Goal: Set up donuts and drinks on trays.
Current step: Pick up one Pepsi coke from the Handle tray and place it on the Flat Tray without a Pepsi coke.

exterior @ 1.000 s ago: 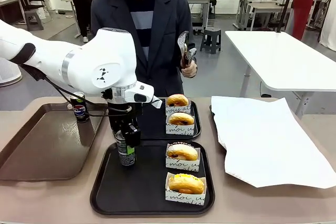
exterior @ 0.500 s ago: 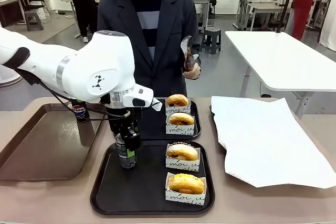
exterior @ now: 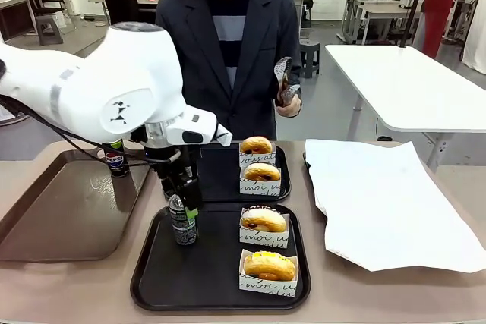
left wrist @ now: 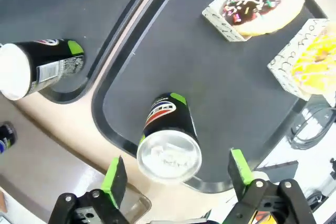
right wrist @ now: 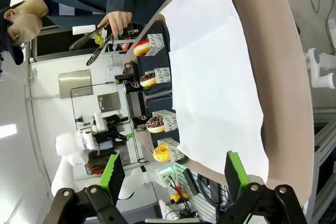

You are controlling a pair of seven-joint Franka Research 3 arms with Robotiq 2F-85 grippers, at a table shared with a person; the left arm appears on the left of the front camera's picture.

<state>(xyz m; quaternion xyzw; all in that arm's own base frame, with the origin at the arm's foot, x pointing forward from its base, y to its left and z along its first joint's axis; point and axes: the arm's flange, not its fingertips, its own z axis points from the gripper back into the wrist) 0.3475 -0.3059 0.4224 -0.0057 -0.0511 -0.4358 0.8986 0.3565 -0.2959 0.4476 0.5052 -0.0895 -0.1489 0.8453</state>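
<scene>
left gripper (left wrist: 176, 174) spread wide, directly above upright pepsi can (left wrist: 169, 140) standing free on near black tray (left wrist: 231, 93), fingers (left wrist: 114, 176) clear of can sides

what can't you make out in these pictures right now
- Front view: the left arm hides the far tray's left half.
- Front view: the can by the brown tray is partly behind the arm.
</scene>
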